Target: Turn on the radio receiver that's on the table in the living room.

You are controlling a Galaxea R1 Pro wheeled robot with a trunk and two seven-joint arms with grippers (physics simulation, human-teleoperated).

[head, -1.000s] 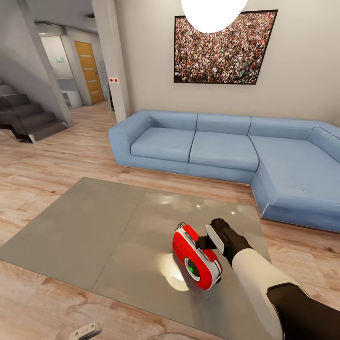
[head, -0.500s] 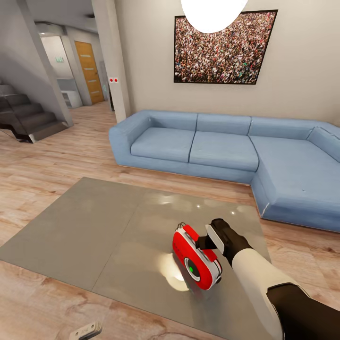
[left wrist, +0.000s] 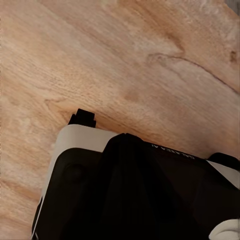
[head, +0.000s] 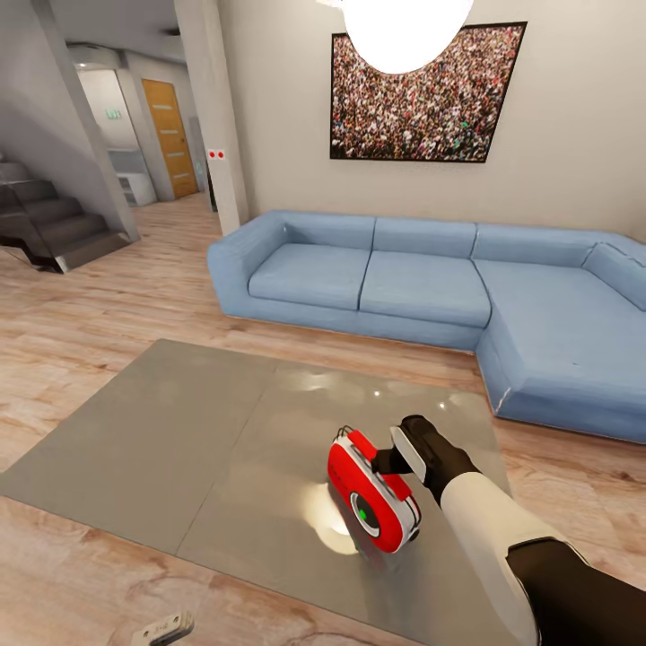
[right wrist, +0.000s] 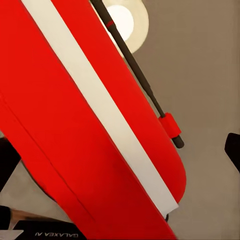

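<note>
The red radio receiver [head: 372,498] with white sides stands on the glossy grey-brown table [head: 179,440], near its front right part. A green light glows in the round dial on its face. My right gripper [head: 395,458] reaches down from the right and is against the radio's back upper edge. In the right wrist view the radio's red and white side [right wrist: 75,125] and thin dark antenna [right wrist: 135,70] sit very close. One dark fingertip [right wrist: 232,147] stands apart from the radio, so the gripper is open. A small part of my left gripper [head: 161,628] shows low over the floor.
A blue L-shaped sofa [head: 422,278] runs behind and to the right of the table, under a crowd photo [head: 422,90] and a pendant lamp [head: 404,27]. Stairs [head: 45,215] and a pillar [head: 215,117] stand at the left. Wood plank floor [left wrist: 125,60] surrounds the table.
The head camera has shifted very slightly. The radio and my right gripper stand as they did before.
</note>
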